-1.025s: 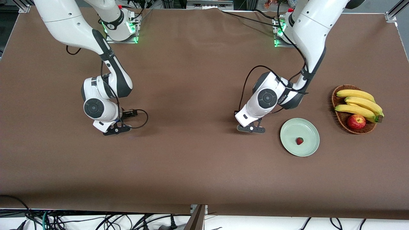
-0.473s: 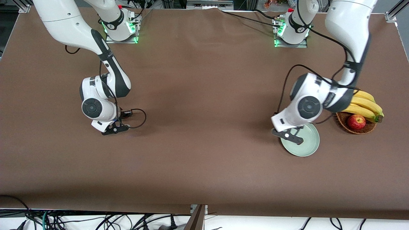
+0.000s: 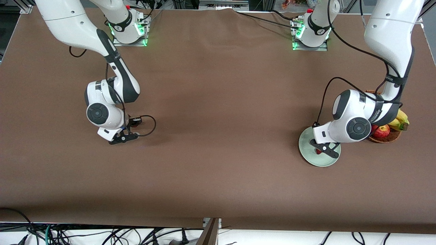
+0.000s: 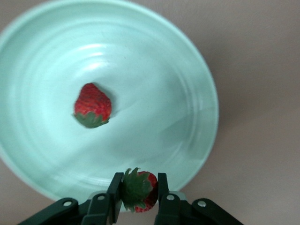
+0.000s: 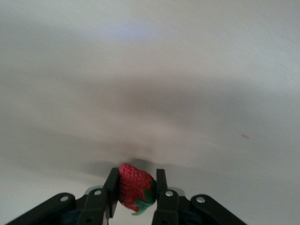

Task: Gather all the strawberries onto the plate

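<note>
The pale green plate [image 3: 304, 144] lies toward the left arm's end of the table, with one strawberry [image 4: 92, 105] lying in it. My left gripper [image 3: 324, 149] hangs over the plate and is shut on a second strawberry [image 4: 139, 190], whose leafy cap faces the left wrist camera. In the left wrist view that gripper [image 4: 137, 182] sits over the plate's [image 4: 197, 93] rim. My right gripper [image 3: 122, 137] is low over the brown cloth toward the right arm's end. In the right wrist view this gripper [image 5: 136, 177] is shut on a third strawberry [image 5: 135, 187].
A wicker basket [image 3: 390, 137] with an apple [image 3: 383, 131] and bananas [image 3: 402, 119] stands beside the plate toward the left arm's end, partly hidden by the left arm's wrist. Cables run along the table's edge nearest the front camera.
My left gripper has moved from the middle of the table to over the plate, the arm now covering part of it and of the basket. The right gripper has barely shifted.
</note>
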Tool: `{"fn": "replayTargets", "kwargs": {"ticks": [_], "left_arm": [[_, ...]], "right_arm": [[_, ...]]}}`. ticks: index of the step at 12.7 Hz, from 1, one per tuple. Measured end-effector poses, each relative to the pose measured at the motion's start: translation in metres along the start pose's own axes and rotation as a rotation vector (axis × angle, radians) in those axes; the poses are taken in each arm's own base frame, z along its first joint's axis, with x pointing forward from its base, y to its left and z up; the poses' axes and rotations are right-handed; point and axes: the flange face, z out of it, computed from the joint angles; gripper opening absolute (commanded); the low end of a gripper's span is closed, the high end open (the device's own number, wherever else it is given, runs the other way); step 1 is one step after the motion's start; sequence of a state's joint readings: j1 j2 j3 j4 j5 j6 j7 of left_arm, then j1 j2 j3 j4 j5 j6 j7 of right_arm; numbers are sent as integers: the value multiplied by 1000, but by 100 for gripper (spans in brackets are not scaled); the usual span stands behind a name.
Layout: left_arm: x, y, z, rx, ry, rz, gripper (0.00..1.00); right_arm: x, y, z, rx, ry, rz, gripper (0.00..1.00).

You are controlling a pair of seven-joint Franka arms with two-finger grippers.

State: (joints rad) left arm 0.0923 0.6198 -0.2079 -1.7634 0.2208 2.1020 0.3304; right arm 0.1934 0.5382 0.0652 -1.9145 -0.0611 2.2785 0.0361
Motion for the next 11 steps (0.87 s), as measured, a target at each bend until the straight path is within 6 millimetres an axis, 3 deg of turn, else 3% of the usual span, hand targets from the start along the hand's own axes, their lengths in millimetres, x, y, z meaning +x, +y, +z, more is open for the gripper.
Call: {"fn": "replayTargets", "kwargs": {"ticks": [1, 3, 5, 8, 11], "left_arm": [[1, -2, 10, -7, 1, 10, 100], [2, -3, 13, -8, 4, 14, 100], [3, -4, 3, -1, 18, 13, 100], [1, 3, -41, 21, 37, 22, 100], [9, 42, -80, 24, 76, 13, 100]], "right_arm": [[5, -30, -10, 23, 22, 40, 0], [15, -103, -30, 78, 67, 143, 0], [27, -188, -46, 134, 100, 280, 0], [42, -310, -49, 247, 170, 446, 0], [49, -406, -32, 465, 281, 579, 0]]}}
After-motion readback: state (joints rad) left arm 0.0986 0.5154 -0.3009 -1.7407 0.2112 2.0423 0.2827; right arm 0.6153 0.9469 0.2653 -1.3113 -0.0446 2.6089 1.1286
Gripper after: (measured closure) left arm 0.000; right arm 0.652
